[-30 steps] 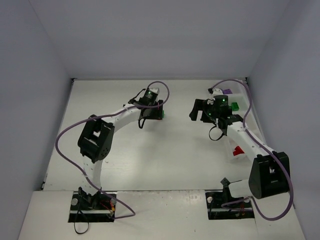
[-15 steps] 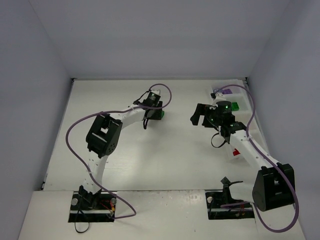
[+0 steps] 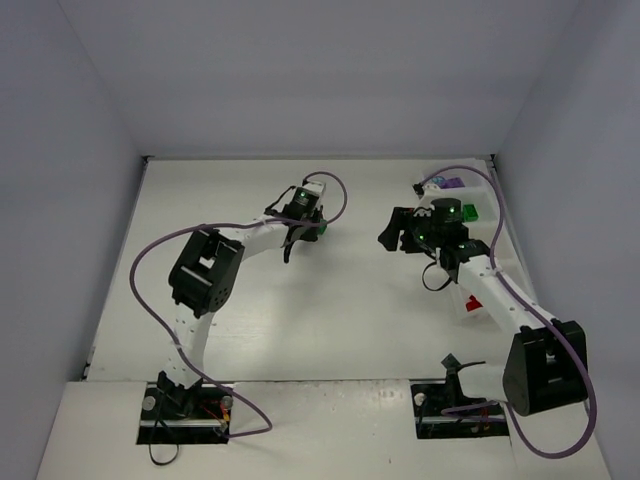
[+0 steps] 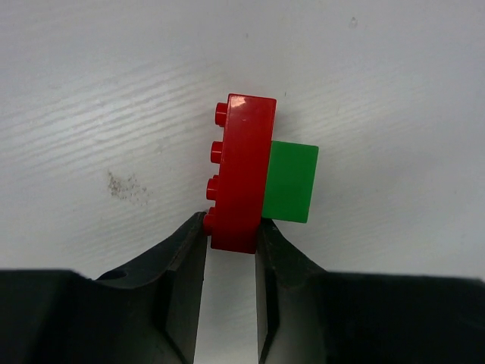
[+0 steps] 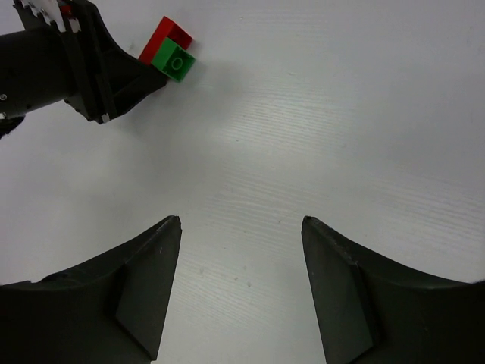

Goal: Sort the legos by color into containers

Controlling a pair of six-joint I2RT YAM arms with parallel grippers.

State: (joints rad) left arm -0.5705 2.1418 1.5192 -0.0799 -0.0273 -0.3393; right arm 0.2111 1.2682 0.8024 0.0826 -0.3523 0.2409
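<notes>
A red lego (image 4: 242,173) with a green lego (image 4: 290,182) stuck to its side lies on the white table. My left gripper (image 4: 231,227) is shut on the near end of the red lego. In the top view this gripper (image 3: 303,230) is at the table's middle back, with the green lego (image 3: 321,226) showing beside it. My right gripper (image 5: 241,220) hangs open over bare table with nothing between its fingers, and the joined pair (image 5: 170,50) lies far ahead of it. The containers (image 3: 466,311) run along the right wall, holding purple (image 3: 452,185), green (image 3: 469,212) and red (image 3: 474,301) legos.
Grey walls close the table in on the left, back and right. The right arm's forearm (image 3: 495,290) reaches over part of the container row. Purple cables loop off both arms.
My left gripper has closed onto the red lego. The right gripper's jaws have narrowed somewhat, and it has stayed near the middle right.
</notes>
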